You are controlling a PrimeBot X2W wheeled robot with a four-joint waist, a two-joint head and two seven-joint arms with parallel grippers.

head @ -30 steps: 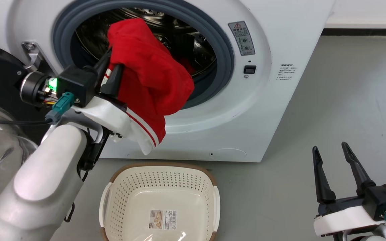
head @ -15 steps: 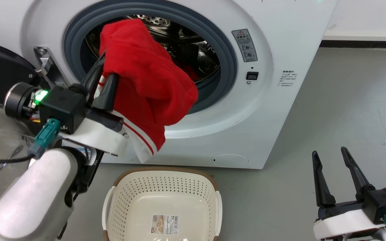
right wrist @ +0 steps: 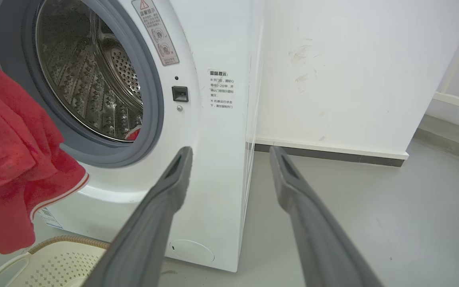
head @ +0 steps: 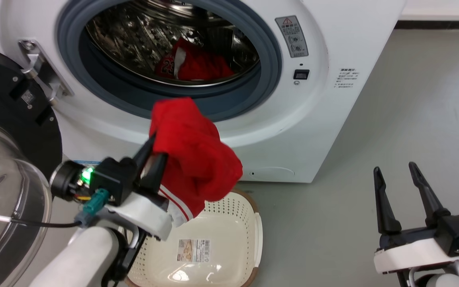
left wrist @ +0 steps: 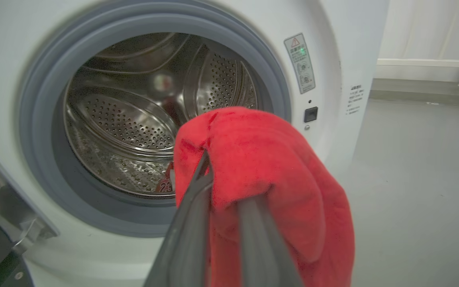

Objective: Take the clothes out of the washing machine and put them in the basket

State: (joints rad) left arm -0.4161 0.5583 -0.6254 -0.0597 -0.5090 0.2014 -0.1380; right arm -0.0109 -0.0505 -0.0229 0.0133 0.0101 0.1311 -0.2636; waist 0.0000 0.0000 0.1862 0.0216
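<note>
The left gripper (head: pixel 158 146) is pinching a bright red, white-striped soft garment (head: pixel 193 161) above the cream-white perforated plastic basket (head: pixel 254 223), at six o'clock from the white front-loading washing machine (head: pixel 333 52). A red jersey numbered 23 (head: pixel 199 65) is lying in its steel drum (head: pixel 130 40). The right gripper (head: pixel 395 169) is hanging with its fingers spread at four o'clock.

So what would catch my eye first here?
A bright red garment clamped in the left jaws, hanging above the cream basket. Behind it gapes the white washing machine, a second red piece numbered 23 lying in its steel drum. The right jaws stand open, low on the right.
</note>
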